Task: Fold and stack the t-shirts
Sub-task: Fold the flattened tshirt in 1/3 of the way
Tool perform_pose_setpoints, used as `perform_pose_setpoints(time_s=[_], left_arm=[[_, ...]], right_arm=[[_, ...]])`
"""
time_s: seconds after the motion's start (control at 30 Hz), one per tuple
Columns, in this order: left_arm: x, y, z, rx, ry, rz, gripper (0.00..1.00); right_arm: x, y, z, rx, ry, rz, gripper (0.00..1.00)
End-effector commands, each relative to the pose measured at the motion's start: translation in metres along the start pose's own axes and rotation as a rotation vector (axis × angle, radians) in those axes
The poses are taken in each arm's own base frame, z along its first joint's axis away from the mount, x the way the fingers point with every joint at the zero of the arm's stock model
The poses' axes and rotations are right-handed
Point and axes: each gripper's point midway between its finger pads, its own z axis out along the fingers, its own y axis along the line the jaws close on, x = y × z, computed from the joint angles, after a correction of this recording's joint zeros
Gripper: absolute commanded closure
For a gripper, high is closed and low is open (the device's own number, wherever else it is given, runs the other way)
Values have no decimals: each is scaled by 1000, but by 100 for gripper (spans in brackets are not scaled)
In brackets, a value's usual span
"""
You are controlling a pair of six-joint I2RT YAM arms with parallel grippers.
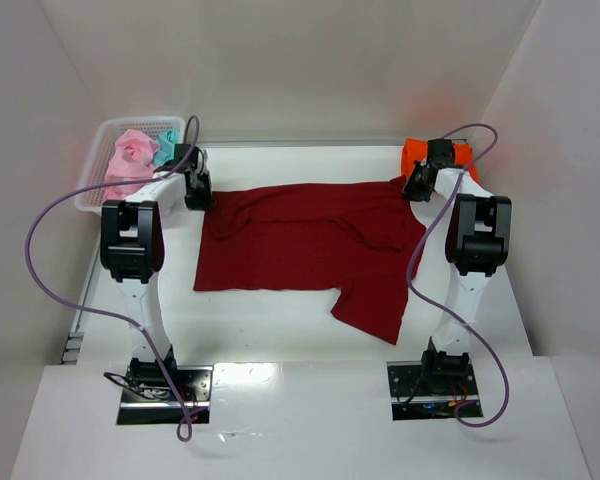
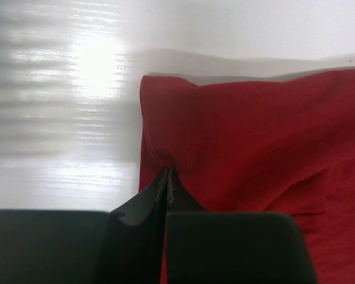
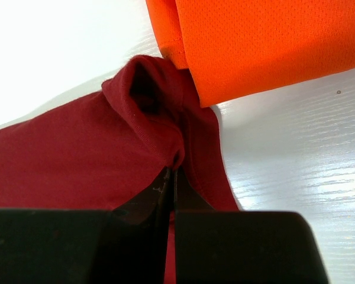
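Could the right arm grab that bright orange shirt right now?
Probably not yet. The bright orange cloth t-shirt lies beside that arm's jaws, but they are shut on the dark red cloth t-shirt and must let go first.

orange t-shirt [image 1: 412, 155]: one o'clock on the table, mostly behind the right gripper [image 1: 418, 187] from above; the right wrist view cuts it at the top and right edges.
dark red t-shirt [image 1: 300, 240]: its ten-o'clock corner sits under the left gripper [image 1: 198, 192]; the left wrist view crops it at right and bottom.
pinched cloth: out of sight between each pair of pressed-together fingers.
basket [image 1: 92, 190]: pink bundle [image 1: 130, 158] all bunched up, count unclear; teal t-shirt [image 1: 166, 148] just a sliver.
table [image 2: 59, 89]: glare-washed and blurred in the left wrist view.
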Motion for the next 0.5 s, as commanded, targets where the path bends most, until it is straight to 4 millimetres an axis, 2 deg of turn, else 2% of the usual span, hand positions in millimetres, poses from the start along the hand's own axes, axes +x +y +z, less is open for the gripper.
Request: perform_pose_setpoints(time_s=[0.0,0.07,0.17,0.27,0.33,0.37,0.47], left_arm=[[-45,-1,-33,-1,-131,-4,100],[-49,-2,-35,1,-140,-4,100],[-70,-1,-44,-3,-191,-9,100],[-76,3,-42,-7,-199,-16,100],[-85,1,-48,-3,-218,-15,100],[-82,2,-42,-6,-207,-16,100],[-92,6,-41,-8,-223,-22,100]], right_arm=[[-23,11,-21,-20,-82,-35,95],[-23,11,-21,-20,-82,-35,95],[-26,13,-24,-23,-90,-36,95],[-26,13,-24,-23,-90,-36,95],[-26,13,-24,-23,-90,-36,95],[-26,13,-24,-23,-90,-36,95],[-28,15,-28,-26,-99,-37,95]])
